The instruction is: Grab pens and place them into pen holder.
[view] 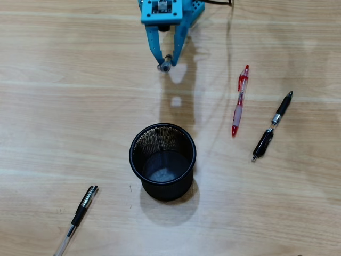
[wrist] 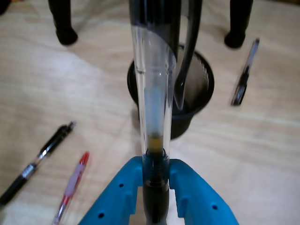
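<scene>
In the wrist view, closest to the lens, the blue claw (wrist: 154, 187) is clamped on the clear-grey click pen (wrist: 153, 108), which stands straight up the middle of that picture from between the two blue fingers (wrist: 119, 197), its dark tip end down in the grip and its clear barrel rising to a dark upper part with a black clip. From above, the claw (view: 165, 65) hangs near the top edge of the overhead view, its fingers drawn in to a point around the pen, seen only end-on as a small grey stub.

Going left to right across the bench (view: 48, 106) in the overhead view: the clear stick pen with black cap (view: 78, 217) lies at the lower left, slanted, its clear end running off the bottom edge. The pen holder (view: 162, 160), a round black mesh cup, stands upright near the middle, below the claw and apart from it; its inside looks empty. To its right the red translucent pen (view: 240, 100) lies nearly vertical in the picture, and just beyond it the black pen with silver band (view: 273, 126) lies at a slant, near the red one but not touching it.

In the wrist view the pen holder (wrist: 199, 91) sits behind the held pen, with the black and red pens at lower left and the stick pen at upper right.
</scene>
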You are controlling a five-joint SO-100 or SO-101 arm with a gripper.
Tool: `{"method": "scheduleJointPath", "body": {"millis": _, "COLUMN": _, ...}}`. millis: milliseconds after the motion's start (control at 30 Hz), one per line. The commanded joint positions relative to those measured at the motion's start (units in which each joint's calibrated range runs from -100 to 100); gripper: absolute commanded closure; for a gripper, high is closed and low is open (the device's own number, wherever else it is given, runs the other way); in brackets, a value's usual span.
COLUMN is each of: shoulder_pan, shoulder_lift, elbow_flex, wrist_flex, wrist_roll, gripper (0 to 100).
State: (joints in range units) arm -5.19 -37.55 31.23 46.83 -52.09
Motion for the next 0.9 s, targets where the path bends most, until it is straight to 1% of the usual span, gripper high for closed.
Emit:
{"method": "scheduleJointPath", "body": {"millis": 0, "shoulder_pan": -1.2, "shoulder_lift": -1.8, "elbow_flex": 0.6, "wrist_flex": -16.8, "wrist_roll": 0.2, "gripper": 98}}
{"method": "scheduleJointPath", "body": {"millis": 167, "shoulder_pan": -2.2, "shoulder_lift": 1.4, "elbow_flex": 7.6, "wrist_flex": -39.9, "wrist_roll": 0.4, "gripper": 98}}
{"method": "scheduleJointPath", "body": {"millis": 233, "shoulder_pan": -2.4, "shoulder_lift": 4.2, "elbow_flex": 8.4, "wrist_flex": -46.1, "wrist_roll": 0.4, "gripper": 98}}
{"method": "scheduleJointPath", "body": {"millis": 300, "shoulder_pan": -2.5, "shoulder_lift": 8.2, "elbow_flex": 7.5, "wrist_flex": -49.6, "wrist_roll": 0.4, "gripper": 98}}
{"method": "scheduleJointPath", "body": {"millis": 400, "shoulder_pan": -2.5, "shoulder_lift": 14.8, "elbow_flex": 4.0, "wrist_flex": -51.8, "wrist_roll": 0.2, "gripper": 98}}
{"method": "scheduleJointPath", "body": {"millis": 600, "shoulder_pan": -1.8, "shoulder_lift": 27.1, "elbow_flex": -5.5, "wrist_flex": -51.8, "wrist_roll": 0.1, "gripper": 98}}
{"method": "scheduleJointPath", "body": {"millis": 867, "shoulder_pan": -0.6, "shoulder_lift": 39.5, "elbow_flex": -15.1, "wrist_flex": -51.9, "wrist_roll": 0.0, "gripper": 98}}
